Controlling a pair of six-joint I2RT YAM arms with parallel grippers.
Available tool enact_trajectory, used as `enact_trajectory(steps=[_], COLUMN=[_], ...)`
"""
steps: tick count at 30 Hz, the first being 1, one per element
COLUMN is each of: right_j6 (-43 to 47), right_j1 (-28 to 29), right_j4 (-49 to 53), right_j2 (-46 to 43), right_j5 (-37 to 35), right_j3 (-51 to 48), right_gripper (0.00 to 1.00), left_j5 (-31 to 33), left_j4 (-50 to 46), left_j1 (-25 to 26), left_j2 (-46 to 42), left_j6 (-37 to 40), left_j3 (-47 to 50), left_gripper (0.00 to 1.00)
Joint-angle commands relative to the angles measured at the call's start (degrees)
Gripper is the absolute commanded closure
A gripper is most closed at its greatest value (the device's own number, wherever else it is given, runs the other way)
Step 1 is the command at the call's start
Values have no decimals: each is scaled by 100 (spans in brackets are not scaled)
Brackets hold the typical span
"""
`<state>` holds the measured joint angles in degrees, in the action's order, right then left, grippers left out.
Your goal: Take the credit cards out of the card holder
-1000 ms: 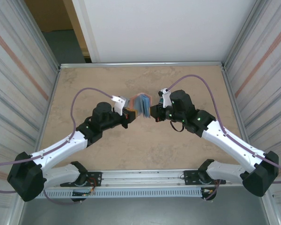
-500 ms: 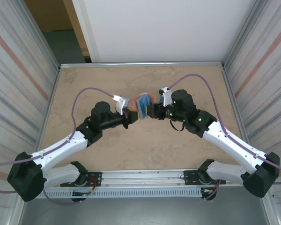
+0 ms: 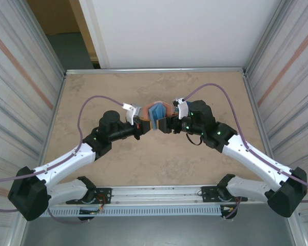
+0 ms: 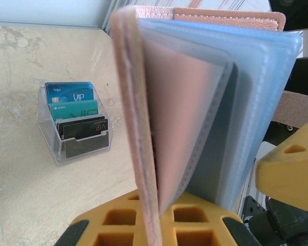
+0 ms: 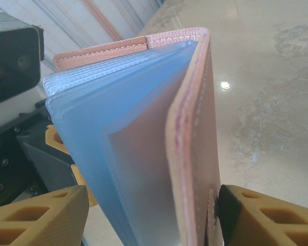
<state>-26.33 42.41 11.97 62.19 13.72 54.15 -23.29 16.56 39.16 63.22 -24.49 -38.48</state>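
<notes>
while the left gripper pinches the card holder from 9 o'clock, the right gripper at 3 o'clock stands spread; credit cards stand in the clear box.

Tan marbled table with one box on it
The table has a pale, veined top; a clear plastic box stands upright on it, holding tiered cards, blue, teal and black.
</notes>
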Motion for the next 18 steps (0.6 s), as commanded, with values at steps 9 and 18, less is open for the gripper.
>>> enact_trajectory(steps=[9,18], right_j6=[128,-1], right_j1=[15,-2], right_j4=[59,122], right_j2=[-23,-227], right_j5=[-398,-659], right_j3=[-27,-97], right_gripper=[39,79], left_j5=[-384,-396], left_j4=[272,243], left_j1=[-44,-66], left_j2=[-223,-235], left_j6=[-65,-58], left_j3=[0,81], left_gripper=[100,100])
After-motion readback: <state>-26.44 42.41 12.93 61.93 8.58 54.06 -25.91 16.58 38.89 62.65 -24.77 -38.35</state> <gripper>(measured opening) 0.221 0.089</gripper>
